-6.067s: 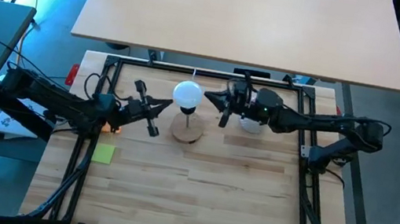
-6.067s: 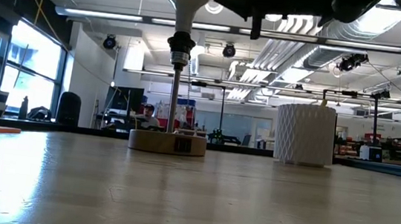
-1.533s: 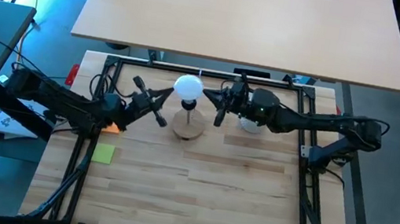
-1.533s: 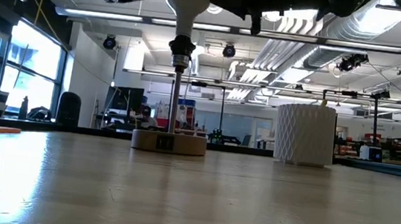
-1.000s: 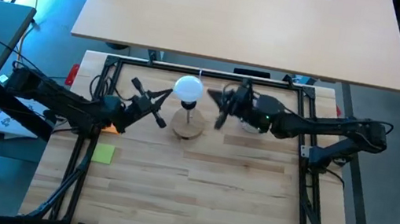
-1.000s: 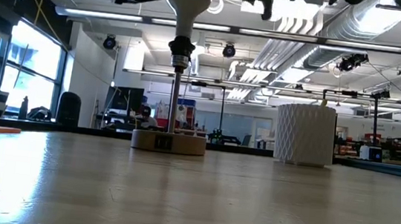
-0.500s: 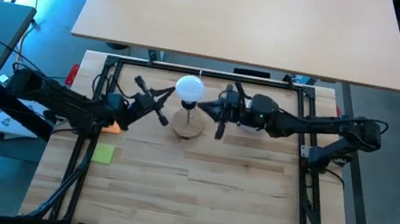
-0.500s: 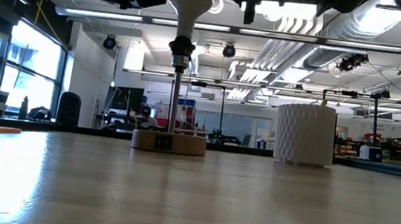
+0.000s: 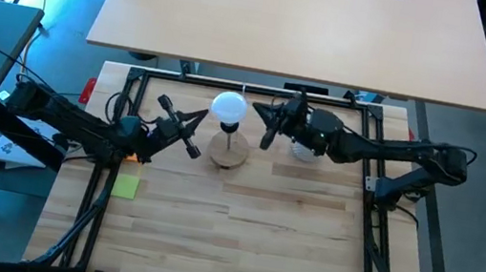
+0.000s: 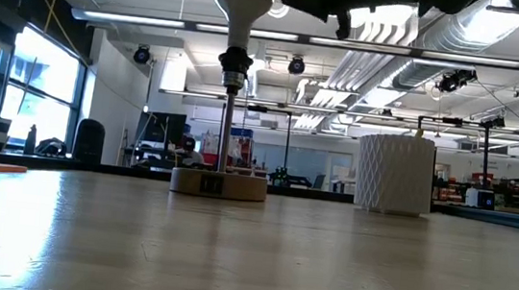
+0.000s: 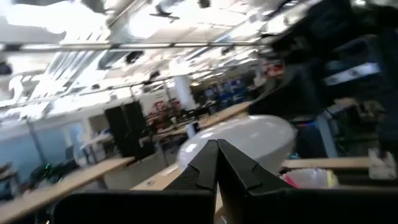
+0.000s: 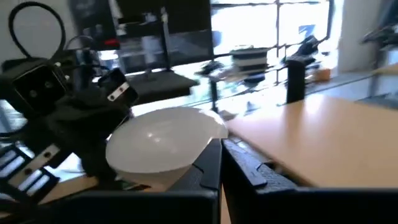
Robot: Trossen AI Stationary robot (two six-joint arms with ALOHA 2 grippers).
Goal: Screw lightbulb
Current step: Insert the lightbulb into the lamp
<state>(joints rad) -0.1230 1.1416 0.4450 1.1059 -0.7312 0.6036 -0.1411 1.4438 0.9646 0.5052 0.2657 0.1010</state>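
The wooden tabletop (image 9: 240,222) is bare across its near half, apart from a small yellow-green square (image 9: 125,186) lying flat toward 8 o'clock. Past the middle, toward 12 o'clock, a round wooden base (image 9: 229,154) sits on the boards with a thin post (image 10: 227,122) rising upright from it. The lightbulb (image 9: 229,109) stands on top of that post, neck down and globe up; in the low view its pale neck (image 10: 238,29) meets the dark socket at the head of the post.

The left gripper (image 9: 200,119) hangs at bulb height at the bulb's 9 o'clock, its fingers pressed together, the tips just beside the globe and holding nothing. In its wrist view the closed fingers (image 11: 211,165) point at the white globe (image 11: 239,142). The right gripper (image 9: 262,112) hangs at the bulb's 3 o'clock, also with fingers closed on nothing, tips just short of the globe (image 12: 165,144).

Farther right, at about 3 o'clock from the base, a white perforated cup (image 10: 394,173) stands on the tabletop, mostly under the right arm in the high view.
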